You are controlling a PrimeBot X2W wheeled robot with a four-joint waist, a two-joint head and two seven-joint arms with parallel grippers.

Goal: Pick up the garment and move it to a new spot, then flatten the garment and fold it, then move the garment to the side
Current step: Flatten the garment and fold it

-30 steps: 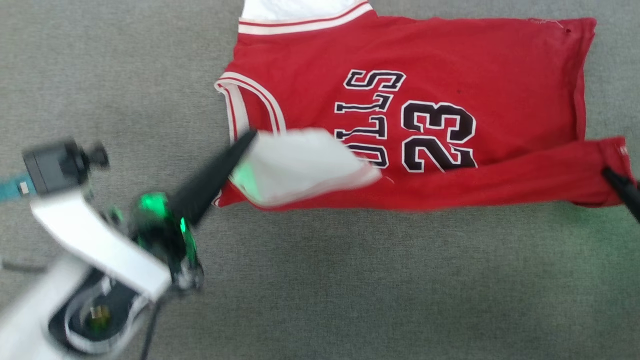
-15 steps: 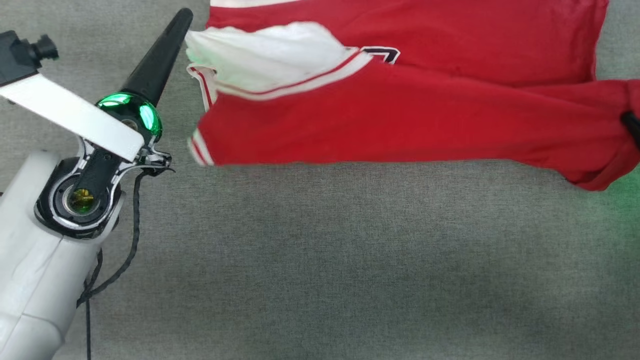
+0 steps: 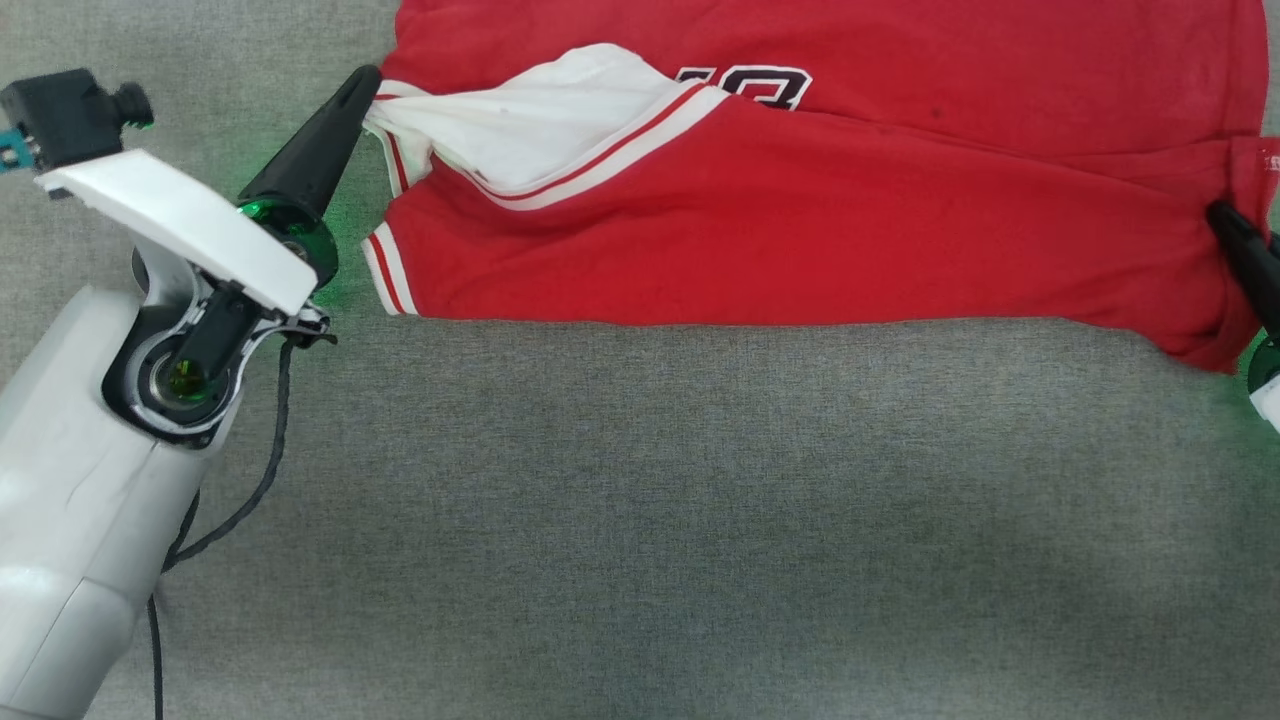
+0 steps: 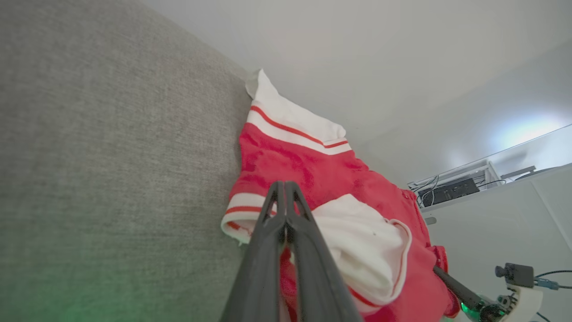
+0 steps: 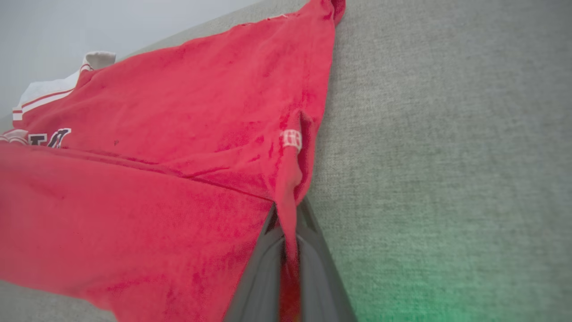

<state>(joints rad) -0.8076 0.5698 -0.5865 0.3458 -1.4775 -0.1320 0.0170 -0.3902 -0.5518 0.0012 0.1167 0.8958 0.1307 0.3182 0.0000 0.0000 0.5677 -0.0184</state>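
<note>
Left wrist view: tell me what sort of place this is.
Probably an indoor lab or test room: a plain white wall, a white shelf holding cabled black equipment, and a grey fabric-covered surface where the garment lies.

A grey woven fabric surface [image 3: 640, 520] spreads across the whole scene, its weave fine and even, with soft darker patches in the near part. A faint green glow [image 3: 1235, 400] tints it at the right edge, and a weaker one shows at the left. Beyond its far edge rises a plain pale wall [image 4: 380, 67]. Off to the right stands a white shelf [image 4: 464, 176] carrying a dark box [image 4: 449, 191] and loose cables [image 4: 424, 185]. Above the shelf a soft bright patch of light [image 4: 523, 129] lies on the wall
</note>
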